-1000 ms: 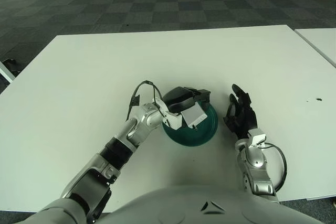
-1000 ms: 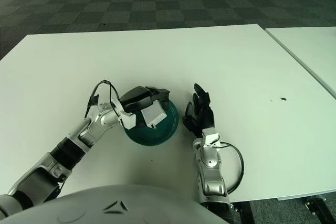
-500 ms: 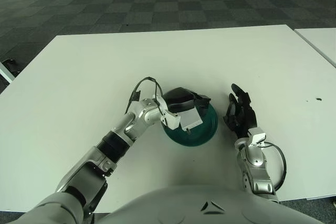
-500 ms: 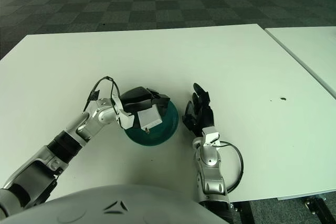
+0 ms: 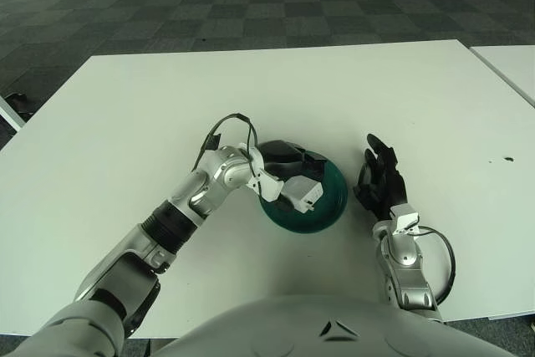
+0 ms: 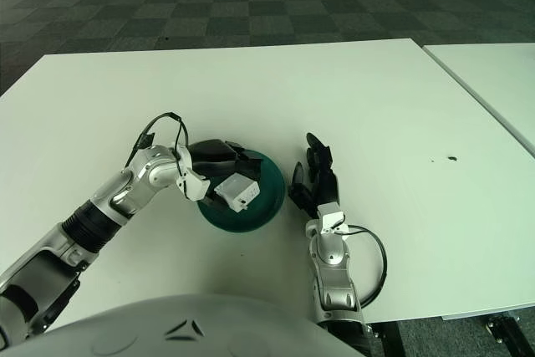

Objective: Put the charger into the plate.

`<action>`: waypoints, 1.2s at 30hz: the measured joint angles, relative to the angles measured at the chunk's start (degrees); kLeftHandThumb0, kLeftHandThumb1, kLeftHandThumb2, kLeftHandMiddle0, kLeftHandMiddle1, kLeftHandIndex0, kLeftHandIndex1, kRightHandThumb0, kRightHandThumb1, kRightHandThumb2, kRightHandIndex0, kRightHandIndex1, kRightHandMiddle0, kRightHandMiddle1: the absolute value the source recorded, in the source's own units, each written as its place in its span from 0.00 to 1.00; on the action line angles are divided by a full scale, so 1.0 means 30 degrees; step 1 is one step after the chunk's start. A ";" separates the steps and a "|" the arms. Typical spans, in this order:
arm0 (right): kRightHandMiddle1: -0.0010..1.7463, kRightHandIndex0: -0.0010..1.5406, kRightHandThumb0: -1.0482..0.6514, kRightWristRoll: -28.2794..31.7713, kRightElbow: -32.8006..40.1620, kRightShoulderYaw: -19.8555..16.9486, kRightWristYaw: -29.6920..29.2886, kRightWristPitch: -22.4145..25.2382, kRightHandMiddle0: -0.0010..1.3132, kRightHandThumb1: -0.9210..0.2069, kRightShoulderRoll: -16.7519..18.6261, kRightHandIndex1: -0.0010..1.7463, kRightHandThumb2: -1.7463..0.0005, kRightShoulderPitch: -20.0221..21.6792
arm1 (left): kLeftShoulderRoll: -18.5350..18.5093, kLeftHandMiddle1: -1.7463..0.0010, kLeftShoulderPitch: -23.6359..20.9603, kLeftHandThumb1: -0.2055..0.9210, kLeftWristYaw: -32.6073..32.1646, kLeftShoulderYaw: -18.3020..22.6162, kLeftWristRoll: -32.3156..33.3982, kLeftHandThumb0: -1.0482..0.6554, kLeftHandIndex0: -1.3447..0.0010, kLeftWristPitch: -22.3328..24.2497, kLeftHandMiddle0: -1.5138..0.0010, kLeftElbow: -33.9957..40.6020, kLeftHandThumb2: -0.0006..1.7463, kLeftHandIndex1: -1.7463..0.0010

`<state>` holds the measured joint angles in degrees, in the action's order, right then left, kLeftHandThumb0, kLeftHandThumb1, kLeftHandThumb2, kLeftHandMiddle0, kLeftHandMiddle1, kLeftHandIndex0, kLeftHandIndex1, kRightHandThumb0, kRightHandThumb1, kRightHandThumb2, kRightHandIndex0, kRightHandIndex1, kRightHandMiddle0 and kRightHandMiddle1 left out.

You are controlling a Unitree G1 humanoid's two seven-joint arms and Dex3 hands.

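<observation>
The white charger [image 5: 303, 195] is down inside the dark green plate [image 5: 337, 198], tilted, near the plate's middle. My left hand [image 5: 288, 165] reaches in from the left over the plate's far-left rim, and its dark fingers are at the charger's far side. Whether the charger touches the plate's floor is hidden by the hand. My right hand [image 5: 380, 178] hovers just above the table just right of the plate, fingers spread and holding nothing.
The plate stands on a large white table [image 5: 150, 114]. A second white table [image 5: 510, 64] stands at the right with a narrow gap between. A small dark speck [image 5: 506, 158] lies at the far right. Dark checkered carpet lies beyond.
My left hand has begun to open its fingers, and the forearm has swung a little to the left. The right hand has not moved.
</observation>
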<state>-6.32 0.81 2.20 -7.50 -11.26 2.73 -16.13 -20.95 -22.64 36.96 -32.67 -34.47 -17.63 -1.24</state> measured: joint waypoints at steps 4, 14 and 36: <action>0.24 0.10 0.12 0.0006 -0.0012 0.0017 -0.0008 0.0053 0.00 0.00 -0.0012 0.00 0.48 0.0044 | -0.0194 0.78 -0.0268 1.00 0.0592 0.0001 0.0016 0.00 0.93 0.0015 0.84 0.0204 0.44 0.46; 0.24 0.10 0.13 0.0024 -0.0076 0.0030 -0.0021 0.0048 0.00 0.00 -0.0003 0.00 0.48 0.0066 | -0.0565 0.94 -0.0569 1.00 0.1170 0.0007 0.0017 0.00 0.96 0.0005 0.81 0.0411 0.43 0.51; 0.23 0.10 0.13 0.0035 0.0005 0.0160 -0.0130 0.0001 0.00 0.00 0.0104 0.00 0.49 0.0041 | -0.0466 0.99 0.1146 1.00 -0.2212 0.3711 0.3465 0.00 1.00 -0.0378 0.96 0.0443 0.44 0.79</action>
<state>-6.22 0.83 2.68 -7.89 -11.26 3.04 -16.00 -22.35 -19.21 30.33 -21.54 -24.08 -18.76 0.09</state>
